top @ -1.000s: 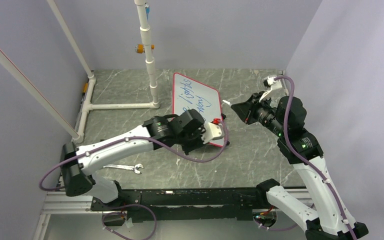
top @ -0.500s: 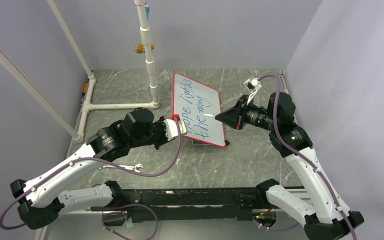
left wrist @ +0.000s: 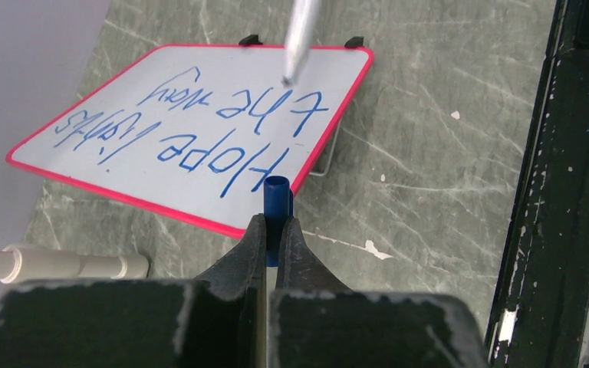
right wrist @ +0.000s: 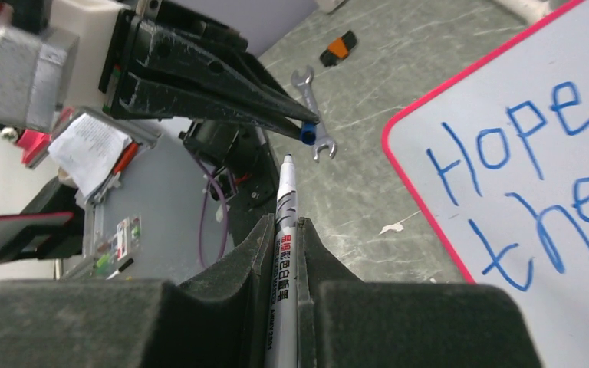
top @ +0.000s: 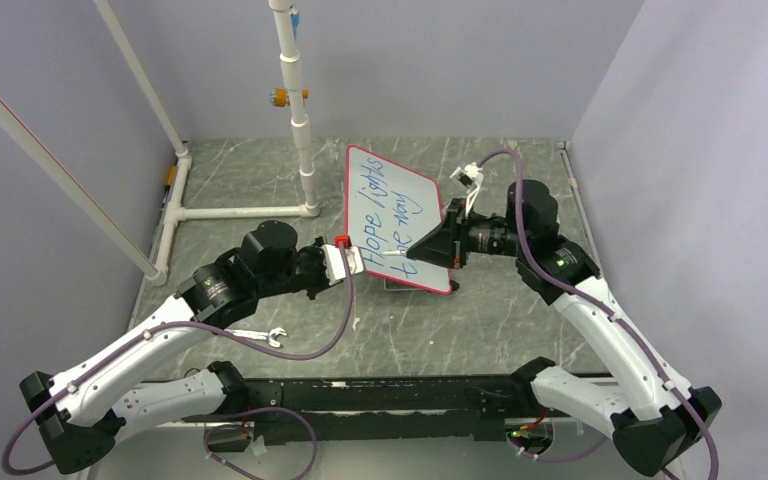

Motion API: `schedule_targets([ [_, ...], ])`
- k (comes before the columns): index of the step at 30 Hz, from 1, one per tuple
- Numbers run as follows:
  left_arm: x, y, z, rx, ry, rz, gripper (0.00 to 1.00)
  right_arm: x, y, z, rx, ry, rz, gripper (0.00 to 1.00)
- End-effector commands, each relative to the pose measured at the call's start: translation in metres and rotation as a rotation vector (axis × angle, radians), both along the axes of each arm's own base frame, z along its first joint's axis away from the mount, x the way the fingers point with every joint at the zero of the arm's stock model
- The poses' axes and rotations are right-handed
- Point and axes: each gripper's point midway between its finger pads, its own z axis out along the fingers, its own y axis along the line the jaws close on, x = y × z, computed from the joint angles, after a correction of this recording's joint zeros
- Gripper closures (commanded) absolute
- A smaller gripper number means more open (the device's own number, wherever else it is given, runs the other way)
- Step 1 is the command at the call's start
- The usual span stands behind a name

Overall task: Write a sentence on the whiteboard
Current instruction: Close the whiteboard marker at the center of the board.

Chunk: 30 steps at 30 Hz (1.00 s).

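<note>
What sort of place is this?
Probably a robotics lab test cell: left arm and right arm bolted to a rail at the table edge, plain walls boxing it in, a white pipe frame.

Wrench (top: 260,336) is lying on grey marbled table (top: 500,300); white pipe frame (top: 245,211) is standing back left, orange clip (top: 280,97) sitting on its upright; marker (right wrist: 284,222) is pointing toward blue cap (right wrist: 307,136).

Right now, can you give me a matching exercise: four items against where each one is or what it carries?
1 marker
2 blue cap
3 wrench
4 whiteboard

A lying on the table
B carries blue handwriting
C held in the right gripper
D held in the left gripper

Pairs: 1-C, 2-D, 3-A, 4-B
</note>
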Motion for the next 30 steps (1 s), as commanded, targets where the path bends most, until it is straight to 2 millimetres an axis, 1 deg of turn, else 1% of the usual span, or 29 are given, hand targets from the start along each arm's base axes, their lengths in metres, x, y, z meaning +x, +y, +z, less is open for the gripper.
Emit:
schedule_targets([
  [1, -0.005, -0.01, 0.024, -0.102, -0.04, -0.076, 1.0, -0.002, 0.013, 0.005, 0.0, -0.079, 0.051, 1.0],
  [5, -0.008, -0.011, 0.019, -0.103, -0.014, -0.099, 1.0, -0.001, 0.02, 0.0, -0.003, -0.076, 0.063, 1.0],
  [10, -0.012, -0.012, 0.018, -0.11, -0.004, -0.117, 1.0, 0.006, 0.025, -0.003, -0.008, -0.063, 0.051, 1.0],
  [16, -0.014, -0.012, 0.019, -0.121, -0.002, -0.127, 1.0, 0.008, 0.026, -0.006, -0.008, -0.054, 0.049, 1.0],
  [23, -0.013, -0.012, 0.018, -0.117, 0.009, -0.126, 1.0, 0.005, 0.027, -0.007, -0.013, -0.047, 0.057, 1.0],
  [30, -0.011, -0.012, 0.021, -0.134, 0.004, -0.116, 1.0, 0.002, 0.028, -0.012, -0.026, -0.039, 0.064, 1.0],
])
